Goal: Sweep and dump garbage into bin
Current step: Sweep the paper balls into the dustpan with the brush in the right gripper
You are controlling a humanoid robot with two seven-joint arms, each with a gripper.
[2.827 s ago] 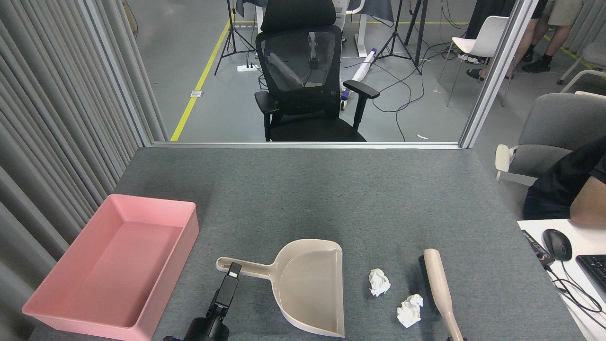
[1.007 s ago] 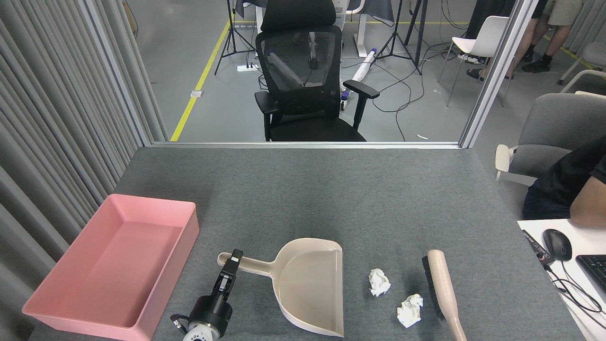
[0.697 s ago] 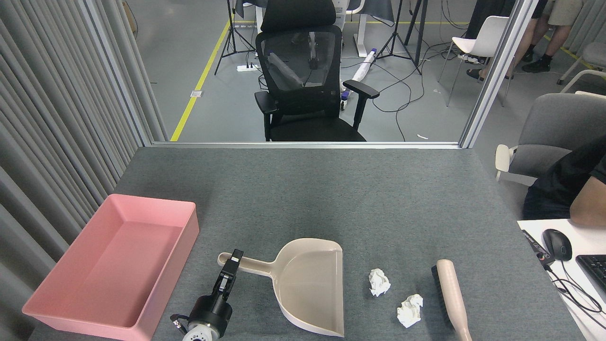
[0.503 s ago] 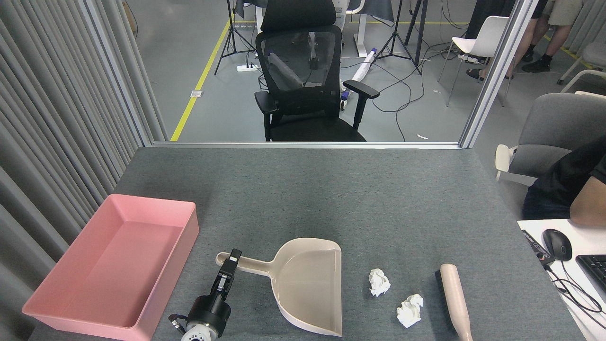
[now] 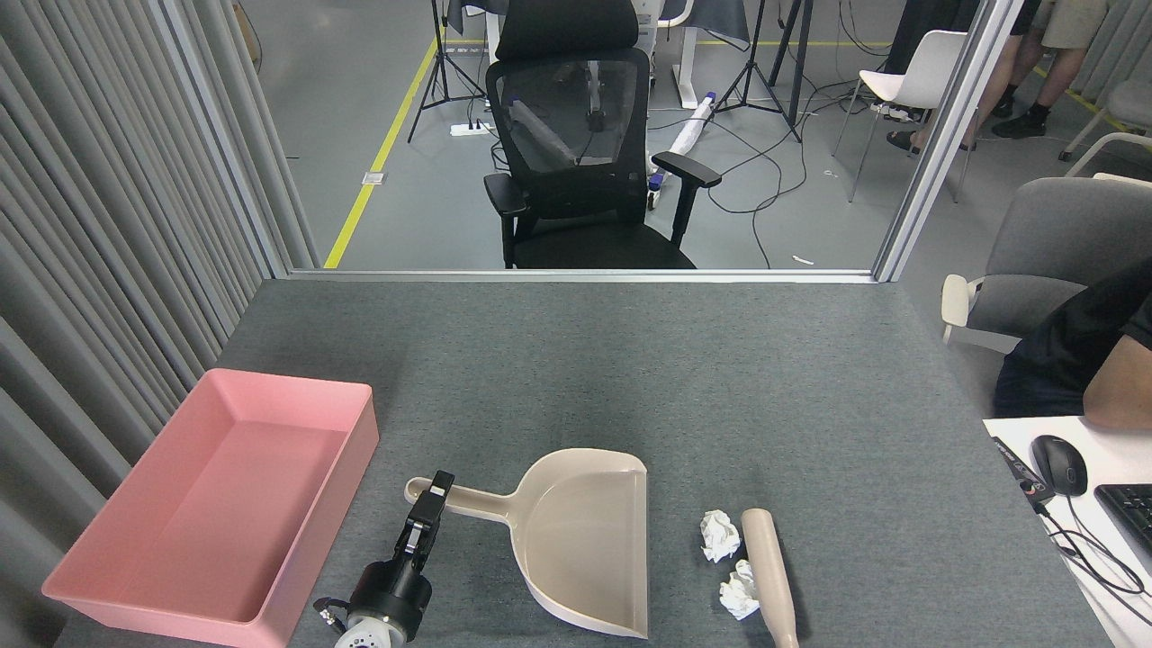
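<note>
The pink bin (image 5: 216, 504) and beige dustpan (image 5: 585, 540) both hold nothing. The left gripper (image 5: 438, 490) pinches the dustpan handle. Two tissue balls (image 5: 718, 535) lie against the brush (image 5: 768, 576), beside the dustpan mouth. The right gripper is out of view.

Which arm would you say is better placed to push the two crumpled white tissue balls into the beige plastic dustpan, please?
Probably the right: its beige brush already lies against both crumpled white tissue balls, opposite the beige plastic dustpan. The left gripper is at the dustpan handle.
</note>
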